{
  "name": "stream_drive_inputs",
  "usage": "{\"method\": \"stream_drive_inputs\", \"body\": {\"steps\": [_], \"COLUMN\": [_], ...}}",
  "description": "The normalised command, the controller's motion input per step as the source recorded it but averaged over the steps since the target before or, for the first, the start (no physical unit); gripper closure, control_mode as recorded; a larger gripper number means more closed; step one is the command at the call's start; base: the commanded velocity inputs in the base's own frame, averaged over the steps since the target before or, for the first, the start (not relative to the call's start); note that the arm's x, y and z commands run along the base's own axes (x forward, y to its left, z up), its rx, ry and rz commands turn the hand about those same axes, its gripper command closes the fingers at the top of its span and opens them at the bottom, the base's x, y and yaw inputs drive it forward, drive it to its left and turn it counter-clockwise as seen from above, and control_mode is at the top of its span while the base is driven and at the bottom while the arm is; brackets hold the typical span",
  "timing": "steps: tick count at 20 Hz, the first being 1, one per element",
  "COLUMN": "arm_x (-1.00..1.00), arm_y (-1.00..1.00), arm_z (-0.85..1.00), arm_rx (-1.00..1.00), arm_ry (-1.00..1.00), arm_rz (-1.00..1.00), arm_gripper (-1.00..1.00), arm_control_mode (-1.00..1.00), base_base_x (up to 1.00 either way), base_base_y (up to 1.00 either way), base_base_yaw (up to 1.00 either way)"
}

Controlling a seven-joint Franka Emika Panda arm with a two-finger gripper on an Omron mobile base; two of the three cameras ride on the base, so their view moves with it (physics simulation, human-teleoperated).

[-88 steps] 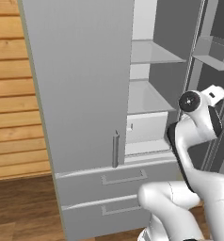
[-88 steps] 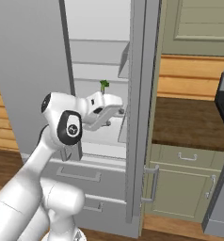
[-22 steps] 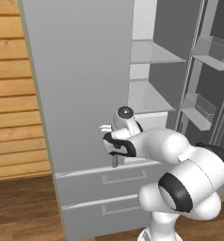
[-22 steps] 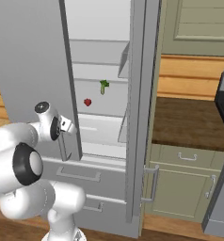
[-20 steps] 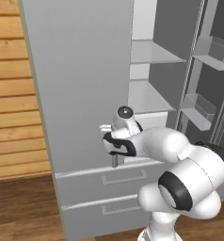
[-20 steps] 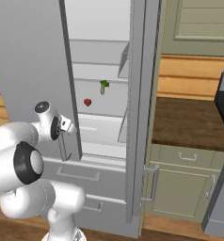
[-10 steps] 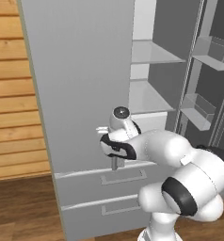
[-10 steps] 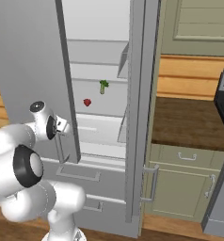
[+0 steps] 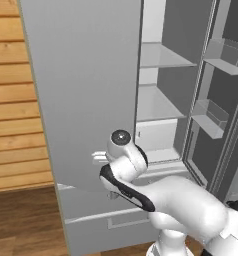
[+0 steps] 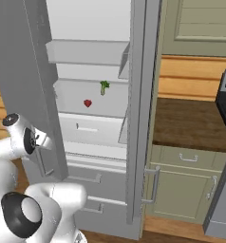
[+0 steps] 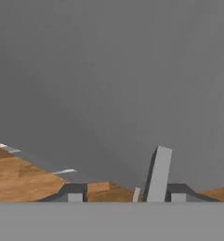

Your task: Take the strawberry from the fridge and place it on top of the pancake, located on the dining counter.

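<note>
The fridge (image 9: 86, 90) door looks like smooth, matt grey metal; its shelves (image 10: 89, 50) pale plastic. The wall (image 9: 11, 100) is planked wood, the strawberry (image 10: 88, 103) glossy red.

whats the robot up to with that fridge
The white robot arm has its gripper at the vertical bar handle of the fridge's left door, which stands partly open. The handle sits between the fingertips, though whether they clamp it is hard to tell. Inside, a strawberry rests on a pale shelf with a small green vegetable just beyond it. The strawberry has not been picked up yet.
</note>
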Motion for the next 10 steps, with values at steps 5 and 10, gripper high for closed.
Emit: {"method": "stream_drive_inputs", "body": {"steps": [5,10], "arm_x": [-0.83,-0.87], "arm_y": [0.4,0.02], "arm_z": [-0.04,0.01], "arm_rx": [0.01,0.07], "arm_ry": [0.01,-0.04], "arm_rz": [0.0,0.0], "arm_gripper": [-1.0,-1.0], "arm_control_mode": [-1.0,-1.0], "base_base_x": [0.0,0.0], "base_base_y": [0.0,0.0], "base_base_yaw": [0.0,0.0]}}
